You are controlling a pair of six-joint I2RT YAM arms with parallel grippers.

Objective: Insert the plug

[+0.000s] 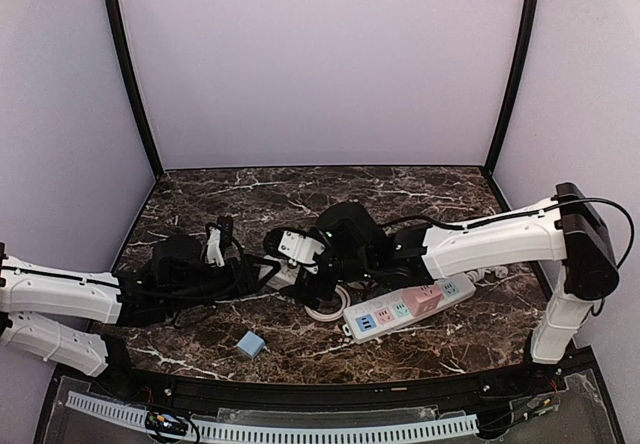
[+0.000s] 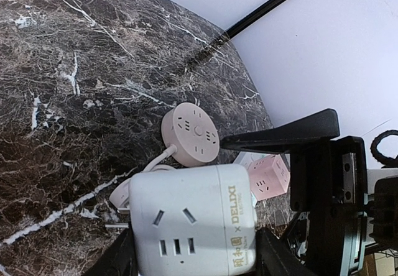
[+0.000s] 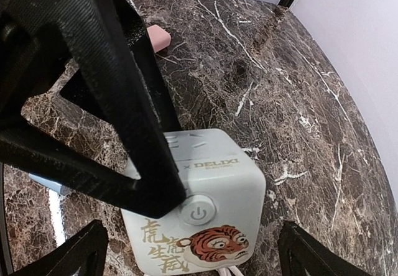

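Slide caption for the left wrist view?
Left gripper clasps a white cube socket; a round socket lies behind it on the marble table.

We see the table [image 1: 250, 189] of dark brown, white-veined stone, polished to a soft sheen. The cube socket [image 3: 211, 176] is smooth white plastic, satin rather than glossy, with a printed tiger. The fingers [image 3: 118, 83] of the left gripper [image 2: 196, 258] look to us like matt black plastic, finely ribbed. The round socket [image 2: 194, 134] is matt pink plastic. On the right, the power strip [image 1: 410, 307] is smooth white plastic with pastel faces. The far wall [image 1: 320, 64] is matt.
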